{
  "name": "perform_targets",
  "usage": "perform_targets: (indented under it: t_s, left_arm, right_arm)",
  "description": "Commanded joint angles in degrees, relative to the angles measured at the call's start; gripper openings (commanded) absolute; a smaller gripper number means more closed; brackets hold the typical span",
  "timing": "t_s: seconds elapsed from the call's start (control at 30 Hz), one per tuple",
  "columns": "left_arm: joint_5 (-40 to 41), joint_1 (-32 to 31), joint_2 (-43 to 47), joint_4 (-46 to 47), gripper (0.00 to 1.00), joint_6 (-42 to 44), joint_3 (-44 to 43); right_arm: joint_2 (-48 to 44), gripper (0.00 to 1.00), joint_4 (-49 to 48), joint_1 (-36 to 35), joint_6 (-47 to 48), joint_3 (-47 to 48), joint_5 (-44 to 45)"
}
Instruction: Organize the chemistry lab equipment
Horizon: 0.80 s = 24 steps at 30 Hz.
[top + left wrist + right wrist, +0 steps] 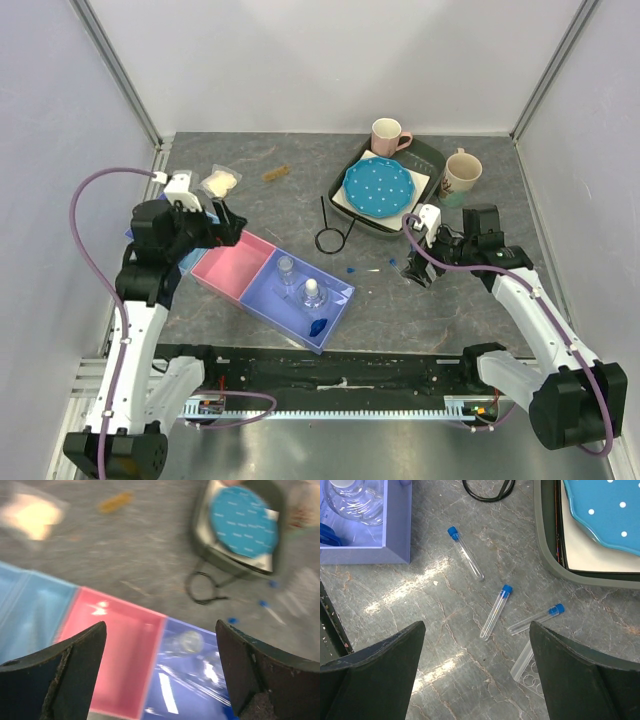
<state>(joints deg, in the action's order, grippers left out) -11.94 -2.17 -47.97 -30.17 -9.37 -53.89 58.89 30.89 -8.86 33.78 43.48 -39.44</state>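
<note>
The right gripper [477,630], spread apart above the blue-capped tubes [468,556] on the tabletop [380,590], should centre over the middle tube [493,614] and close across its width.

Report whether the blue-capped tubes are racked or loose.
Loose. Three blue-capped tubes lie flat on the table, caps on, none in the visible corner of the clear rack.

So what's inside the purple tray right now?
The purple tray holds a far clear bottle, a near clear bottle and a blue hexagonal piece by its near corner. The floor directly beneath them is covered, so anything under them cannot be seen.
</note>
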Motion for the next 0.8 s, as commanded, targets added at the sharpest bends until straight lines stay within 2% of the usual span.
perform_targets:
  t_s: [0.0,0.1,0.2,0.23,0.33,0.43,0.57,0.77]
  left_arm:
    - [-27.1,0.0,0.1,13.0,0.96,-12.1,6.6]
    - [-30.0,-1.7,-0.1,18.7,0.94,-16.6,9.8]
    - [-25.6,-8.5,-1.5,19.8,0.94,-15.9,10.6]
    - [-20.7,-13.5,-1.9,20.3,0.94,-15.0,10.9]
    - [-10.7,-22.7,-3.7,23.7,0.93,-13.8,12.0]
    - [-1.9,-28.1,-6.5,27.9,0.91,-13.5,13.2]
    - [5.7,-31.4,-13.2,28.9,0.81,-13.4,11.4]
    - [16.9,-36.2,-25.8,25.3,0.75,-13.8,3.6]
  right_arm:
    - [-0.9,0.94,0.2,0.8,2.3,-0.8,-2.7]
    - [-0.6,0.94,0.3,1.2,2.6,-0.7,-2.7]
    - [-0.5,0.94,0.4,1.7,3.0,-0.7,-2.8]
    - [-0.4,0.95,0.4,1.7,3.1,-0.7,-2.8]
    - [0.0,0.95,0.6,1.9,3.3,-0.7,-2.8]
    - [0.2,0.95,0.7,2.4,3.5,-0.8,-2.7]
    - [0.6,0.95,0.6,2.5,3.8,-0.9,-2.7]
    - [1.2,0.95,0.8,2.4,4.1,-0.8,-2.5]
